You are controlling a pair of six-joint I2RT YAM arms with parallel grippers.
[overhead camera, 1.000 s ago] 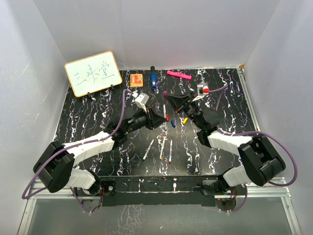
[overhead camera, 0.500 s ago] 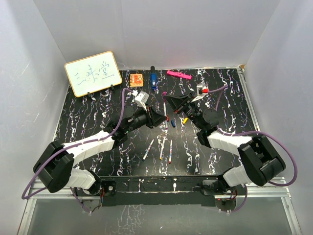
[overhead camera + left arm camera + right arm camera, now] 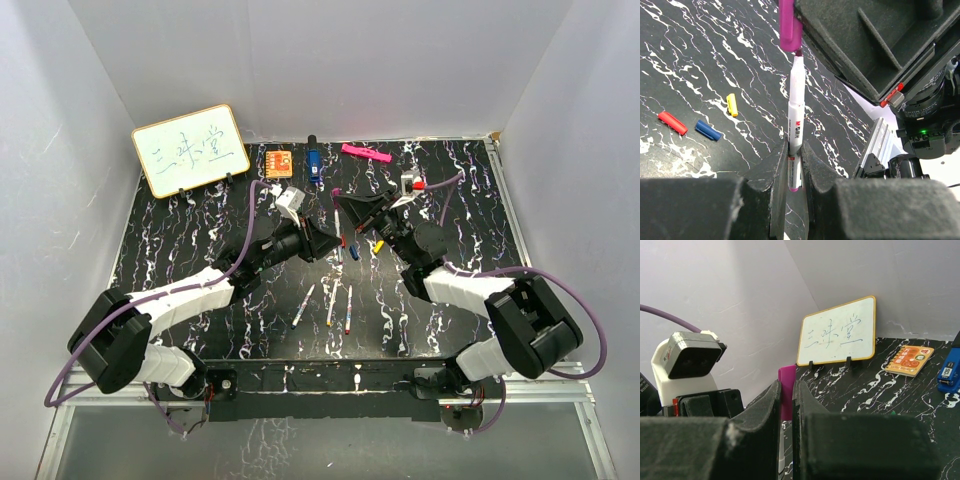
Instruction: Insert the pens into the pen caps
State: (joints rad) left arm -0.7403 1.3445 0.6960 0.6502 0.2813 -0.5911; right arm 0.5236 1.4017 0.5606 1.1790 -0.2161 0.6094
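Purple cap (image 3: 790,25) nearer, white pen (image 3: 795,115), magenta end

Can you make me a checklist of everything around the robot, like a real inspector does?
Surface: black marbled table, nothing spilled.
Job's things: one pen held with its tip at the mouth of the purple cap, not pushed in; three pens lying loose; red cap, blue cap and yellow cap loose.
Clutter: whiteboard, orange block, blue object, pink bar, all at the back.
Grippers: left gripper shut on the pen; right gripper shut on the purple cap.
Cables: purple cables loop off both arms.
Surroundings: plain white walls; nothing else seen.
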